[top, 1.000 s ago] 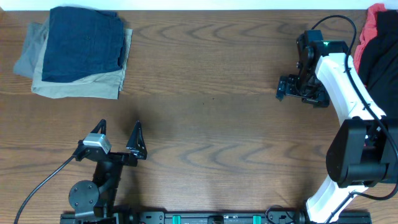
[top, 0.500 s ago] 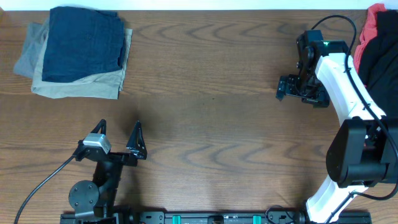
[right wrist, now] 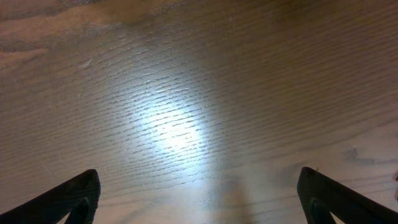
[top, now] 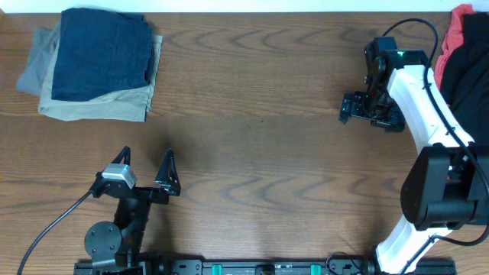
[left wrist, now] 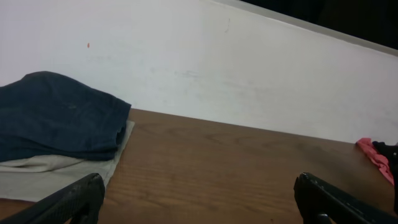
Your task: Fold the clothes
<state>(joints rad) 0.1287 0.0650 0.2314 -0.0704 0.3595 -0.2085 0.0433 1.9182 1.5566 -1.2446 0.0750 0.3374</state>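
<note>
A stack of folded clothes lies at the far left: dark navy shorts [top: 103, 52] on top of a khaki garment [top: 99, 103], with a grey one [top: 30, 72] sticking out at the left. The stack also shows in the left wrist view [left wrist: 56, 121]. A pile of unfolded red [top: 457, 30] and black [top: 470, 65] clothes lies at the far right edge. My left gripper [top: 147, 166] is open and empty near the front left. My right gripper [top: 345, 108] is open and empty, pointing down at bare wood [right wrist: 199, 124] left of the pile.
The wooden table [top: 260, 137] has a white wall [left wrist: 217, 68] behind it. The arm bases sit along the front edge. A red garment corner [left wrist: 373, 155] shows at the right of the left wrist view.
</note>
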